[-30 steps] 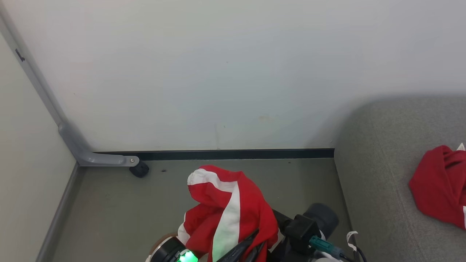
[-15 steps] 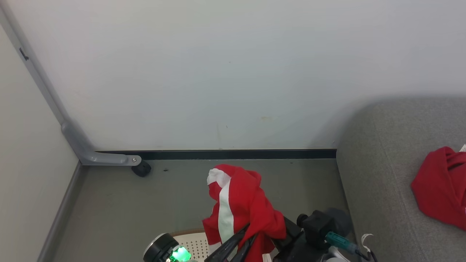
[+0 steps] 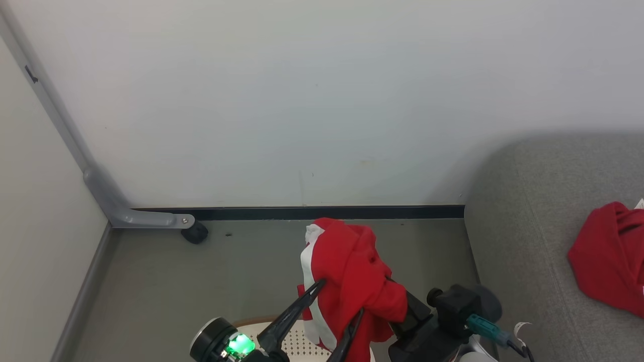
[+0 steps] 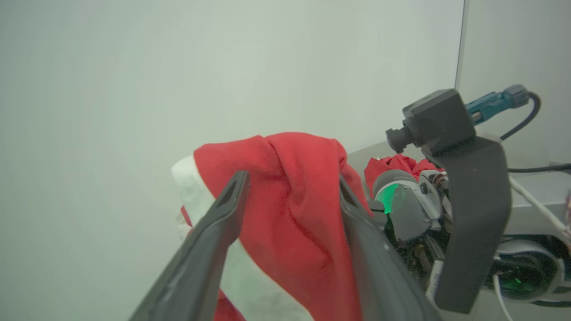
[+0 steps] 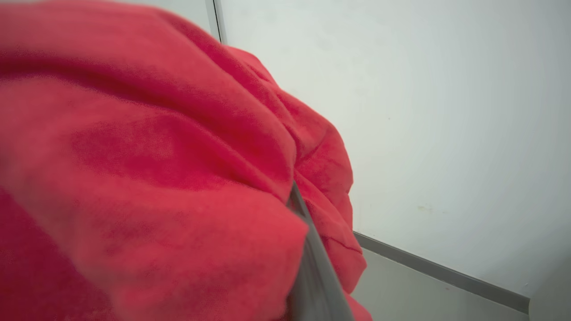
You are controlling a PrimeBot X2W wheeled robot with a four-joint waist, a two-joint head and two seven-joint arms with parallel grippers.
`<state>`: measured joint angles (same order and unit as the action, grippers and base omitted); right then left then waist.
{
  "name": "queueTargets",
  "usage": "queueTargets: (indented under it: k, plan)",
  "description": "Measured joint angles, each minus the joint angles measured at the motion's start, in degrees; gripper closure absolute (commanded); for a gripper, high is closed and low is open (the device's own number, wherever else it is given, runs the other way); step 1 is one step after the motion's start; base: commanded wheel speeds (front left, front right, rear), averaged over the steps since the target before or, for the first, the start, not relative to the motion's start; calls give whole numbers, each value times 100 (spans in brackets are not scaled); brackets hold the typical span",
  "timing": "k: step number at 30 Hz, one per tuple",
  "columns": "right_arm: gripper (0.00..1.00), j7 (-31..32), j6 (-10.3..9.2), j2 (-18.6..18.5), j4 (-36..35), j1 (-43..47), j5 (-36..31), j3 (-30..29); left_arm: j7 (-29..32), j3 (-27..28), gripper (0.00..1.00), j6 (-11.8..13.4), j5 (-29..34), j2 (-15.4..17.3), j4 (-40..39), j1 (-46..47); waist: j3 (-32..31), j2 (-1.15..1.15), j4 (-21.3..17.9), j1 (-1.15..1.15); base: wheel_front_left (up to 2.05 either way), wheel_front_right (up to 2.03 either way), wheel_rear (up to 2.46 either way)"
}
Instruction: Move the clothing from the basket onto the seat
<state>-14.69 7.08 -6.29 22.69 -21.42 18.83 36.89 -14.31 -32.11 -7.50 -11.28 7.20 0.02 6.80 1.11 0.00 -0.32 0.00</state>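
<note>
A piece of the red and white clothing [image 3: 352,266] hangs bunched in the air above the grey floor. My left gripper [image 3: 342,297] stands open, its two dark fingers spread to either side of the hanging cloth [image 4: 294,214]. My right gripper [image 5: 296,200] is shut on the clothing [image 5: 156,178], which drapes over its fingers and hides most of them. A corner of the perforated cream basket [image 3: 297,344] shows at the bottom edge, below the cloth. The grey seat [image 3: 528,226] lies to the right, with another red piece of clothing [image 3: 609,256] on it.
A pale wall with a dark skirting strip [image 3: 322,212] stands close ahead. A grey metal leg with a black caster [image 3: 193,233] sits at the left corner. The right arm's wrist camera block [image 4: 439,118] hangs close beside the left gripper.
My left gripper's fingers have spread apart and let go of the cloth. The right gripper has closed on it, and the clothing has shifted rightward toward the seat.
</note>
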Motion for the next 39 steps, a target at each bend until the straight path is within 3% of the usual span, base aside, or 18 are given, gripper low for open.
queueTargets:
  k: [19, 30, 39]
  plan:
    - [100, 0, 0, -215, -122, 126, -80, -580, 0, 912, 0, 305, -20, 0, 187, -247, -69, 0, 38, 0, 0, 0, 0]
    - [100, 0, 0, -320, -396, 442, -121, -890, 0, 1661, 0, 811, -21, -25, 547, -400, -130, 0, 62, 0, 0, 0, 0]
    - [100, 0, -10, -358, -644, 775, -136, -1173, 0, 2065, 0, 1059, -29, -92, 821, -652, -186, 0, 60, 0, 0, 0, 0]
